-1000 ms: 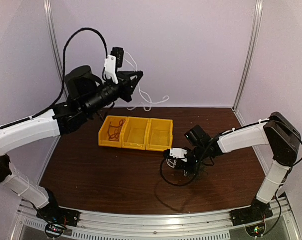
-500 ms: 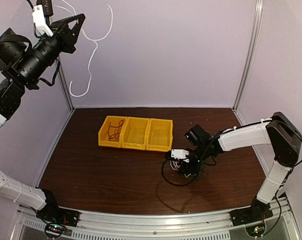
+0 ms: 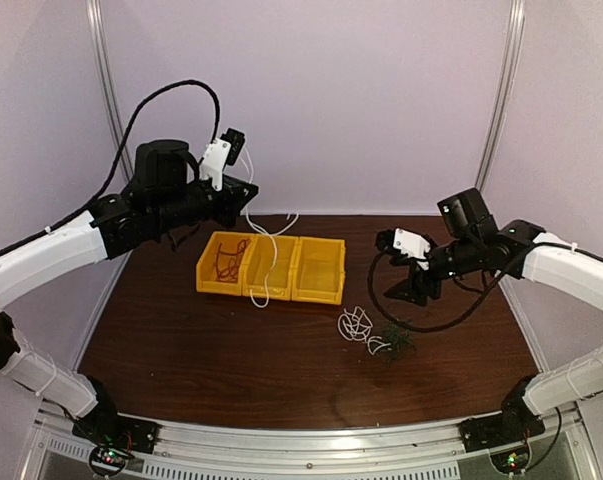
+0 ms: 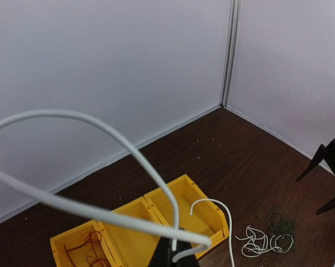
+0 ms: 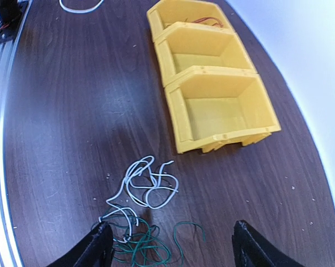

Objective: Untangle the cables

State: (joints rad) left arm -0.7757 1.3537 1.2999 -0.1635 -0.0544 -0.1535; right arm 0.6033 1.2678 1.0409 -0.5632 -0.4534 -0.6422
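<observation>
The left end effector (image 3: 249,195) is up in the air by the back wall, above the left end of the yellow bins (image 3: 317,291). It is pinching a long white cable (image 3: 266,262) tight. The cable loops up, then hangs down in front of the middle bin, and its end is close to that bin's front edge. A red cable (image 3: 226,258) lies curled inside the left bin. The three bins stand side by side, touching, in the back half of the tabletop (image 3: 181,345). A wide strip of brown wood runs from them to the near metal edge. A curly white cable (image 3: 356,323) lies on the wood near the front right corner of the bins, but apart from it. A green cable (image 3: 396,342) lies just to its right, and the two cross a little where they meet. The right end effector (image 3: 403,293) hangs over the wood behind this pile, to the right of the bins. Its two fingers (image 5: 100,245) are spread wide with nothing between them. The pale walls close in the back and both sides, with metal posts in the back corners.
</observation>
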